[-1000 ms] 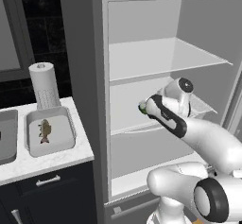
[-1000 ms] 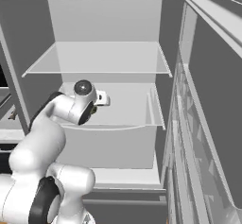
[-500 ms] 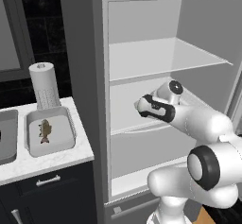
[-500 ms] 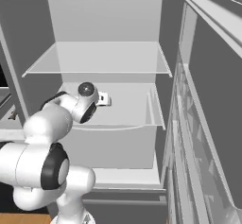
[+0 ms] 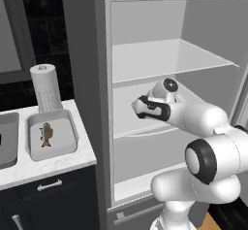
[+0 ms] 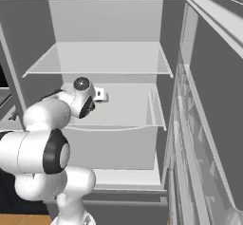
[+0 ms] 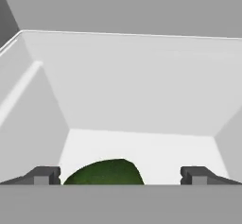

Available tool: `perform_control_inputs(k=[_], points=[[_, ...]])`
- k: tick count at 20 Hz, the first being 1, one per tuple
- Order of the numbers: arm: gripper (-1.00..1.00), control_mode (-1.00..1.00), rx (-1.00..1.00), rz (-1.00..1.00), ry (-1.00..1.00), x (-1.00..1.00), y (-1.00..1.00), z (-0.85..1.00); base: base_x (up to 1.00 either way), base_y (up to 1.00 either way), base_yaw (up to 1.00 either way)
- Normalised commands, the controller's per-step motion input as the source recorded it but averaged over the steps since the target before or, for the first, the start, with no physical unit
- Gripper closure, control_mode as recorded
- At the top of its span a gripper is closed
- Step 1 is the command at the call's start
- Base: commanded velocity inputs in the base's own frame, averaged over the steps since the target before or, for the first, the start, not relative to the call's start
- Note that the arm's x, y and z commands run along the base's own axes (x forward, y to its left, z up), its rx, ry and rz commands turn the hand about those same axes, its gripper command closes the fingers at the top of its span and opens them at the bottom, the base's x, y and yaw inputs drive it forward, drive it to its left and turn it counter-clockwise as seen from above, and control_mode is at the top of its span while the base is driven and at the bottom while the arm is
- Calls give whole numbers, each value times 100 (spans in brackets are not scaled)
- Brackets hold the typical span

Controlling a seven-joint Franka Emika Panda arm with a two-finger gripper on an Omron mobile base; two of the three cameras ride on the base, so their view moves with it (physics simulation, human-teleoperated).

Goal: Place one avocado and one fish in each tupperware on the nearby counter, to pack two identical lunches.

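My gripper [image 7: 120,176] is open inside the fridge, over its middle shelf [image 5: 127,127]. A round dark green avocado [image 7: 104,173] lies low between the two finger tips [image 7: 45,176], and its lower part is cut off by the frame edge. From the left base view the hand [image 5: 138,108] points left into the fridge. From the right base view it [image 6: 100,95] sits above the same shelf. On the white marbled counter [image 5: 53,163] stands a pale off-white tupperware [image 5: 68,136] holding an olive-brown fish [image 5: 46,133].
A paper towel roll [image 5: 46,88] stands behind the tray. A grey basin [image 5: 7,141] is cut off by the left edge. The fridge has an upper glass shelf [image 6: 99,60], side walls close to the hand, and its open door [image 6: 204,124] at the right.
The hand has slid a little further left along the middle shelf, and the arm's elbow has swung in closer to the fridge. The jaws stayed open.
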Motion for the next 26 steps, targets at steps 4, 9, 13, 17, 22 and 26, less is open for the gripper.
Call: perform_control_inputs(k=[4, 9, 13, 17, 22, 26], points=[[-100, -100, -10, -1, 0, -33, 0, -63, 0, 0, 0], [-100, -100, -1, -4, -1, -34, 0, -39, 0, 0, 0], [100, -100, 0, -5, 0, -13, 0, -29, 0, 0, 0], [100, -100, 0, -3, -6, 0, 0, -14, 0, 0, 0], [100, -100, 0, -8, -6, -36, -7, -11, 0, 0, 0], [100, -100, 1, -19, -3, -100, -37, -7, 0, 0, 0]])
